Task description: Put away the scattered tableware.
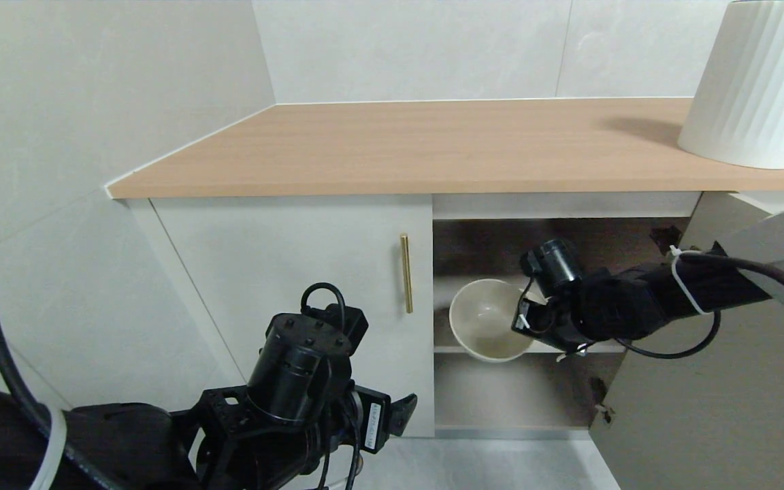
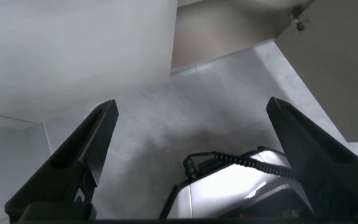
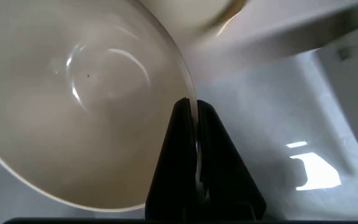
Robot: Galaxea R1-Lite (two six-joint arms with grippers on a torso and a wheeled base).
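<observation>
- Your right pincer [image 1: 527,321] was clamped on the rim of the bowl [image 1: 486,320], which lay tilted at the pincer's 9 o'clock, by the cabinet shelf [image 1: 446,349] edge.
- Your left pincer [image 2: 191,112] stood wide above the floor [image 2: 241,81].

One cream bowl [image 1: 491,320] here, one ribbed white container [image 1: 753,82] far right, one gold handle [image 1: 405,272], and two cabinet doors: closed door [image 1: 283,299] left, open door [image 1: 705,408] right.
</observation>
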